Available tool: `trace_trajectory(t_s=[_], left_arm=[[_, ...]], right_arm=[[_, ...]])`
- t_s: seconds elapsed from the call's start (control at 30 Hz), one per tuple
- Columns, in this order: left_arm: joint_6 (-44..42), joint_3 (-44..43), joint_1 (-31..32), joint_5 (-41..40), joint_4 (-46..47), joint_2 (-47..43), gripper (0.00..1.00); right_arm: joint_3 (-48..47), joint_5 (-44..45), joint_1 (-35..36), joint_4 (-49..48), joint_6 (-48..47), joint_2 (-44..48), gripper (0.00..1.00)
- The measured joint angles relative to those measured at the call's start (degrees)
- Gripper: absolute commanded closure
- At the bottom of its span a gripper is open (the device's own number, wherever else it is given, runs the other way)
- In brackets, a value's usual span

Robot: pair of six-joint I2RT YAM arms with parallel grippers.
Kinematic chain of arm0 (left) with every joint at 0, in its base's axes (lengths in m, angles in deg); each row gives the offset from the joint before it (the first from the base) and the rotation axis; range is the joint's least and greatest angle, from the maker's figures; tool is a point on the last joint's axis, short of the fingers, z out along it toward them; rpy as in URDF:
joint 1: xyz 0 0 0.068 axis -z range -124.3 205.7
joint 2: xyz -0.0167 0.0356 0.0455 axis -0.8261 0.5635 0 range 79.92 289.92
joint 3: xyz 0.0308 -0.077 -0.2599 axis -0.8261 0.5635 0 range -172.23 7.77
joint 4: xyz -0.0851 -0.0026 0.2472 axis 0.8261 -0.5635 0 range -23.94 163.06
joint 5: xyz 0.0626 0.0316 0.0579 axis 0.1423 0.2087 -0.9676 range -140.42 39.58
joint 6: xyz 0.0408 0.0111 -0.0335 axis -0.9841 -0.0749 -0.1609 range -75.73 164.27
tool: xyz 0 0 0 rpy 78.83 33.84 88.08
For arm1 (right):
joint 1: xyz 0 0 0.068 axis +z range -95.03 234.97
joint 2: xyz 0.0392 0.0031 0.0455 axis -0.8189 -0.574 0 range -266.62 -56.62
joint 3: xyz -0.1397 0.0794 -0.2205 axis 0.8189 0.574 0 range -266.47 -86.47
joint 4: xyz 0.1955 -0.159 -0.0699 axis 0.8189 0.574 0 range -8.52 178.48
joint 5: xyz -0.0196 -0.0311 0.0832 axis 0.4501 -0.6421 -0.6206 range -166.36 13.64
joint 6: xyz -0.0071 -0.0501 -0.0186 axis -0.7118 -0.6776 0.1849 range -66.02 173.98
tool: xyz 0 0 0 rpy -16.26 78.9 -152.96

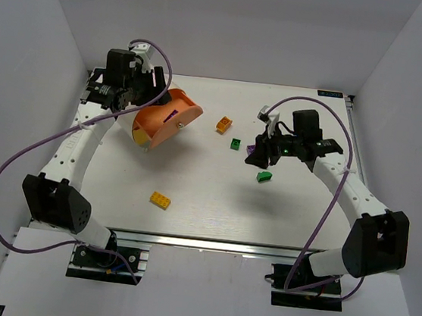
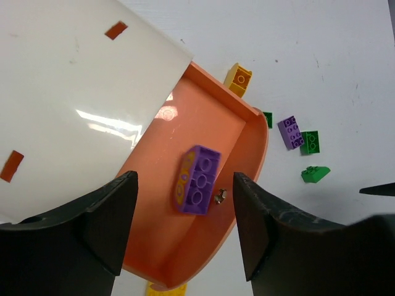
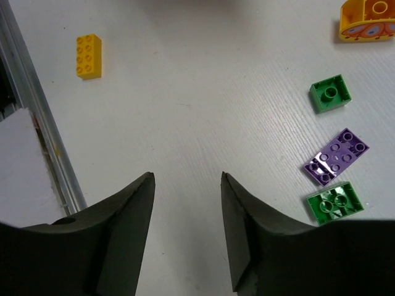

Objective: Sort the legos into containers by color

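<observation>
From above, saw the orange wedge-shaped plastic drawer [image 1: 168,116] near the far-left corner of the white table [image 1: 207,196], a yellow studded brick [image 1: 160,199] toward the near edge. Through the left wrist, found the left gripper [image 2: 183,203] spread wide over that drawer, a purple brick with yellow print [image 2: 197,180] inside. Through the right wrist, found the right gripper [image 3: 186,185] apart over bare table, a green square brick [image 3: 330,94] and a second purple brick [image 3: 336,156] alongside.

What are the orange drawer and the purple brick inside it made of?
Orange drawer: looks like moulded plastic, semi-gloss; even colour, soft highlight on its floor.
Purple brick: likely hard plastic, smooth, slight sheen; crisp moulded studs, even colour.
</observation>
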Motion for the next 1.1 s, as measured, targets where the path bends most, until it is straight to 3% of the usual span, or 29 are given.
trace_trajectory(t_s=[0.17, 0.27, 0.3, 0.33, 0.37, 0.43, 0.5, 0.53, 0.6, 0.83, 1.1], left_arm=[[-0.2, -3.6, 0.8, -0.8, -1.6, 0.3, 0.28], [0.5, -6.7, 1.1, -0.9, -2.4, 0.5, 0.47], [1.0, -7.8, 1.1, -0.9, -2.6, 0.5, 0.56], [1.6, -8.9, 1.1, -0.9, -2.7, 0.4, 0.74], [2.0, -9.7, 1.1, -0.9, -2.7, 0.1, 0.8], [3.3, -9.9, 1.1, -0.9, -2.5, -1.4, 0.81], [4.7, -8.7, 1.1, -0.6, -2.5, -4.3, 0.62], [5.7, -7.2, 1.1, -0.3, -1.9, -6.5, 0.43], [7.7, -2.6, 1.1, 0.3, -1.1, -12.1, 0.33], [16.0, 17.4, 1.1, 0.9, 0.3, -33.9, 0.26], [24.6, 32.1, 1.1, -1.4, -1.6, -48.6, 0.26]], right_arm=[[-1.4, 1.1, -0.3, 0.4, 0.4, -1.0, 0.42], [-1.8, 5.0, -0.4, -0.3, 1.9, -1.8, 0.4], [-1.9, 6.8, -0.4, -0.9, 2.4, -2.4, 0.4], [-2.2, 8.6, -0.3, -1.0, 3.0, -3.3, 0.4], [-3.0, 10.8, -0.3, -1.0, 3.3, -4.5, 0.4], [-5.7, 14.7, -0.3, -0.9, 3.8, -8.5, 0.37], [-10.1, 18.5, -0.3, -0.2, 4.5, -14.2, 0.36], [-12.4, 20.2, -0.3, -0.1, 4.7, -17.0, 0.34], [-17.0, 23.4, -0.3, 0.9, 5.1, -22.4, 0.32], [-26.0, 31.0, 0.3, 3.3, 5.4, -34.1, 0.35], [-26.9, 32.1, 1.3, 5.7, 6.3, -36.9, 0.36]])
